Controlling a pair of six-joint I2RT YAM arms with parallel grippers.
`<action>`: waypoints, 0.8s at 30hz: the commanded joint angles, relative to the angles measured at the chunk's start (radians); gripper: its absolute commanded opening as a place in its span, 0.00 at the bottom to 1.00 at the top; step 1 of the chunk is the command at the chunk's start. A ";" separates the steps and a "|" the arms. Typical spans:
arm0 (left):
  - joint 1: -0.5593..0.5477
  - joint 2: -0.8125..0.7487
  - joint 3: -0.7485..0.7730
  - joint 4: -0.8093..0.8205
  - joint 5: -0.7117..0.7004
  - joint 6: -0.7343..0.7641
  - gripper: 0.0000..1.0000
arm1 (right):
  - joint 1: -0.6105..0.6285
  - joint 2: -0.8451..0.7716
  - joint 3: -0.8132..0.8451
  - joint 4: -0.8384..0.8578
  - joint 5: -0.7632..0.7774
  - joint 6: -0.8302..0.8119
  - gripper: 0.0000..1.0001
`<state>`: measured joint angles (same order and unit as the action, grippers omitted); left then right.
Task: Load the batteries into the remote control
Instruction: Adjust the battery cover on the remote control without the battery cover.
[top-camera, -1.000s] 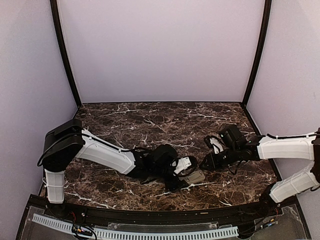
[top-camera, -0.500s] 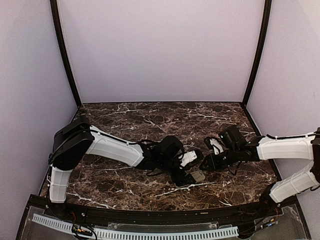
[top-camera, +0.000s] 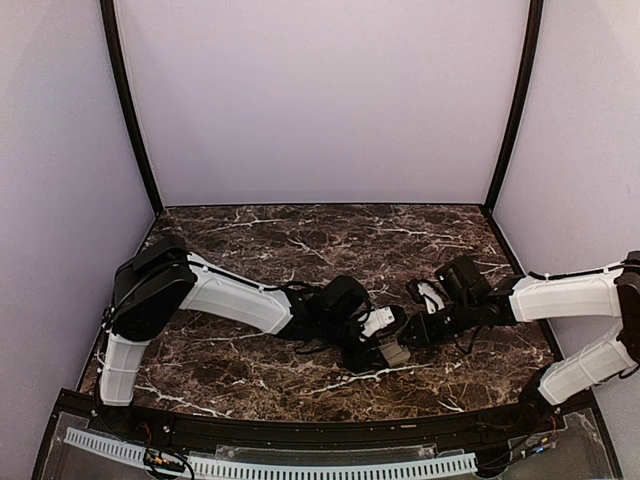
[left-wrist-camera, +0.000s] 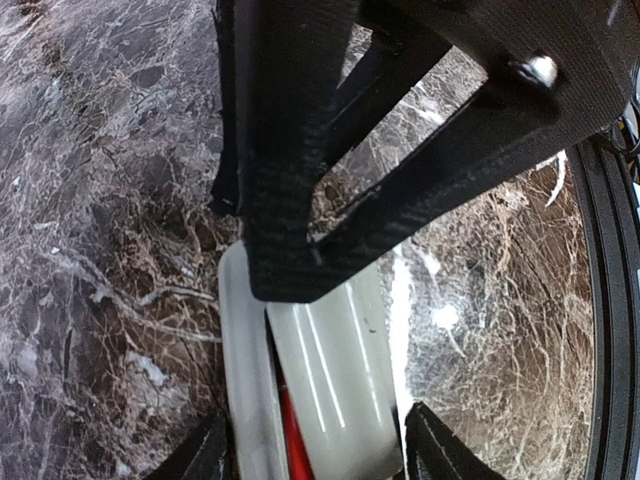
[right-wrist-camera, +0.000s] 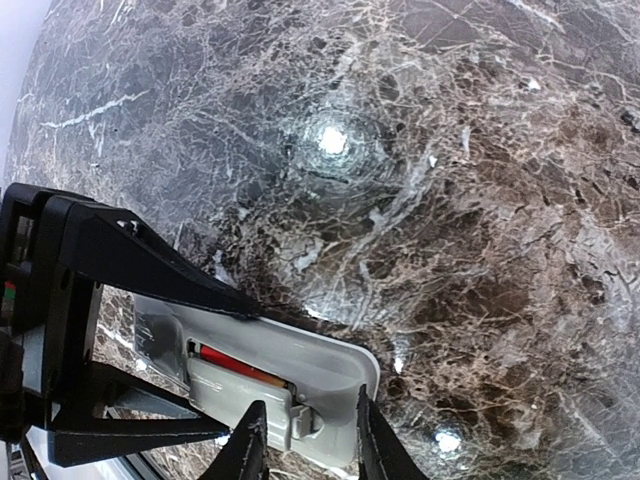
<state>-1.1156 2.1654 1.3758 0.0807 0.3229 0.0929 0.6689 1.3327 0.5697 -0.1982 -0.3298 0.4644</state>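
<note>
One remote control (right-wrist-camera: 300, 375) on tabletop (top-camera: 250, 240), one battery (right-wrist-camera: 240, 365) seated inside; two tools; left tool (left-wrist-camera: 315, 450) straddling it, right tool (right-wrist-camera: 308, 440) narrowly parted at its edge; grips impossible to tell

Glossy marble-look worktop (left-wrist-camera: 100, 200); smooth, shiny grey plastic remote control (left-wrist-camera: 340, 380); matt, textured black right end effector fingers (left-wrist-camera: 290, 200).

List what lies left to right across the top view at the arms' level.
left arm → remote → right arm
</note>
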 joint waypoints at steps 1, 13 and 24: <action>-0.001 -0.001 0.025 -0.026 0.025 -0.006 0.58 | 0.006 0.008 -0.010 0.045 -0.024 0.010 0.28; 0.009 -0.001 0.033 0.010 0.053 -0.044 0.59 | 0.005 0.003 -0.017 0.052 -0.019 0.012 0.28; 0.013 0.001 0.022 0.004 0.064 -0.041 0.48 | 0.006 0.003 -0.025 0.066 -0.027 0.016 0.27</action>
<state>-1.1030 2.1658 1.3888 0.0891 0.3607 0.0551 0.6689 1.3327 0.5629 -0.1738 -0.3443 0.4728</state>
